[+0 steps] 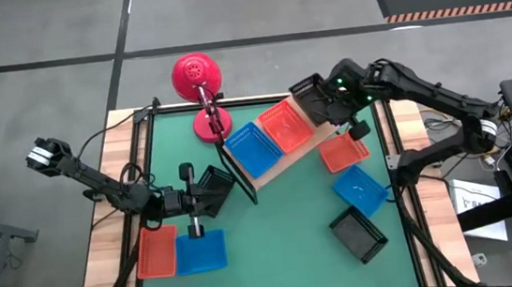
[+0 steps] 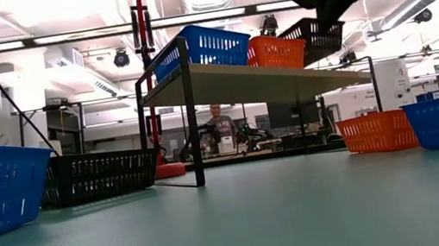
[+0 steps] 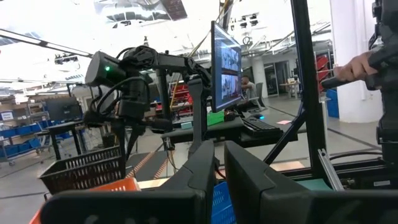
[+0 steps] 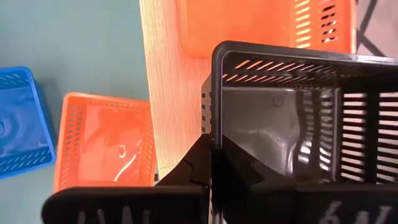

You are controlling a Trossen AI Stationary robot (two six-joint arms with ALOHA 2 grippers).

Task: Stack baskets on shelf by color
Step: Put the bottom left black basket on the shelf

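Right hand pinches the wall of a black basket over the shelf's far end, beside the orange basket; left hand, fingers nearly together, holds nothing, raised above another black basket on the desk

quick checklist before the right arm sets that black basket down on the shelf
1. Right gripper shut on the black basket wall: ok.
2. Basket over the shelf end by the orange basket: ok.
3. Bare board under it: cannot tell.
4. Blue basket on the shelf apart from the drop spot: ok.
5. Left gripper away, holding nothing: ok.
6. Basket level: cannot tell.
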